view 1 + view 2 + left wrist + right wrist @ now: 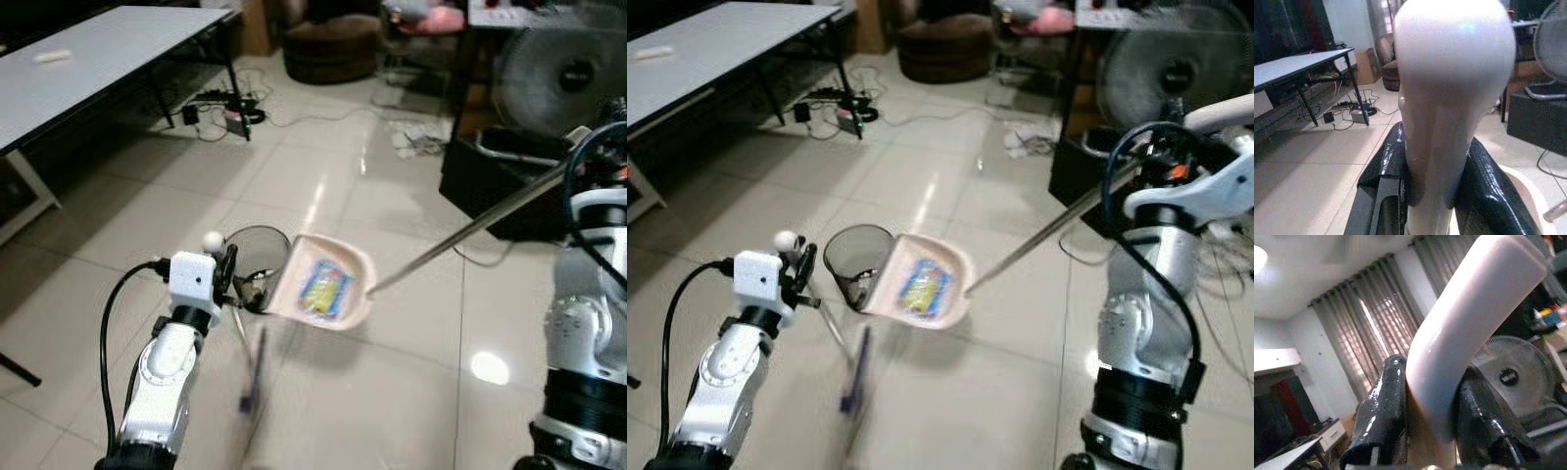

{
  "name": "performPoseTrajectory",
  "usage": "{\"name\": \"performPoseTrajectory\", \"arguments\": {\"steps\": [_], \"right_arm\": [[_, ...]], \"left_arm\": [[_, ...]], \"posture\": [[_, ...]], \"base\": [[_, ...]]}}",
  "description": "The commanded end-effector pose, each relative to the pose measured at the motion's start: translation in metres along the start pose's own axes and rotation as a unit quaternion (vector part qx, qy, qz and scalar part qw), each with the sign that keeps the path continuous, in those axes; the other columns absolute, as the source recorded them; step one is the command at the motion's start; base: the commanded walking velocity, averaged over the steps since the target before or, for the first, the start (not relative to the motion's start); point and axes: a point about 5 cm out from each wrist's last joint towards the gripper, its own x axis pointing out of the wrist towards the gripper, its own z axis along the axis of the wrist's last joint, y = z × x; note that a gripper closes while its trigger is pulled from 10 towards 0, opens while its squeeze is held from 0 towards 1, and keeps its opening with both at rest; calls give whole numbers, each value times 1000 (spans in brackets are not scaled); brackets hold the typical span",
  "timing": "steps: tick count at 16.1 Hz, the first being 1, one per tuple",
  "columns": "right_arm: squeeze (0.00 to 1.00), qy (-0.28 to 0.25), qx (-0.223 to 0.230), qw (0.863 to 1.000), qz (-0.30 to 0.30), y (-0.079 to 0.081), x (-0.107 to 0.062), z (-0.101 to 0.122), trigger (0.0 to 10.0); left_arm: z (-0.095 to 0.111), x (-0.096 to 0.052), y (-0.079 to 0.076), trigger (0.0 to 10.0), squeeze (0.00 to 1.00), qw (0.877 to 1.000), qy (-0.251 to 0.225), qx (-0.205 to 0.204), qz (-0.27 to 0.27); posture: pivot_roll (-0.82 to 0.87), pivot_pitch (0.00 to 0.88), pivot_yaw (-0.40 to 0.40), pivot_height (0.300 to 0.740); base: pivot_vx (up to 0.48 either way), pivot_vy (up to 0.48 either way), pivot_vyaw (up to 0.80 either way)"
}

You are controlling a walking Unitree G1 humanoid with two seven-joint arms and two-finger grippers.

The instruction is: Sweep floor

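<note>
Now I hold dustpan [323, 286] by long handle [470, 227], right gripper [1425, 431] clamped; pan mouth tilted toward bin [257, 262], touching rim. Left gripper [1425, 196] clamped on broom handle [1449, 98].

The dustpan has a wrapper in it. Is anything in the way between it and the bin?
Nothing visible. The dustpan, tilted with the wrapper inside, sits right against the bin's open rim. The right hand holds its long handle.

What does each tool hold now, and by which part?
The right tool grips the dustpan by its handle's curved end. The left tool grips the broom by its handle's rounded top.
</note>
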Motion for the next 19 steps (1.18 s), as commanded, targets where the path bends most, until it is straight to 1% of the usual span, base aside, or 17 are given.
{"name": "performPoseTrajectory", "arguments": {"steps": [1, 3, 4, 5, 9, 11, 13, 19], "right_arm": [[0, -21, 31, 999, 14, 13, 4, 6, 10000], [0, -19, 28, 999, 17, 14, 7, 6, 10000], [0, -17, 4, 999, 29, 17, 7, 6, 10000], [0, -13, 3, 999, 32, 18, 6, 5, 10000], [0, -9, 14, 999, 28, 18, 5, 2, 10000], [0, -9, 18, 1000, 23, 17, 4, 2, 10000], [0, -10, 31, 999, 15, 14, 3, 1, 10000], [0, -14, 38, 999, 5, 11, 3, 2, 10000]], "left_arm": [[8, 3, 10, 10000, 0, 1000, -19, 20, 10], [10, 5, 11, 10000, 0, 1000, -21, 19, 13], [10, 5, 11, 10000, 0, 999, -22, 19, 13], [9, 3, 11, 10000, 0, 1000, -20, 19, 12], [8, 2, 13, 10000, 0, 1000, -19, 22, 11], [8, 2, 13, 10000, 0, 1000, -18, 23, 11], [7, 2, 13, 10000, 0, 1000, -17, 24, 11], [7, 4, 13, 10000, 0, 1000, -18, 25, 6]], "posture": [[-9, 15, 55, 740], [-6, 21, 53, 740], [-5, 23, 54, 740], [-4, 24, 56, 740], [0, 20, 58, 740], [0, 21, 58, 740], [2, 20, 61, 740], [-2, 10, 66, 740]], "base": [[379, 0, 0], [384, 0, 0], [386, 0, 0], [386, 0, 400], [386, 0, 720], [386, 0, 0], [388, 0, 0], [387, 0, 0]]}}
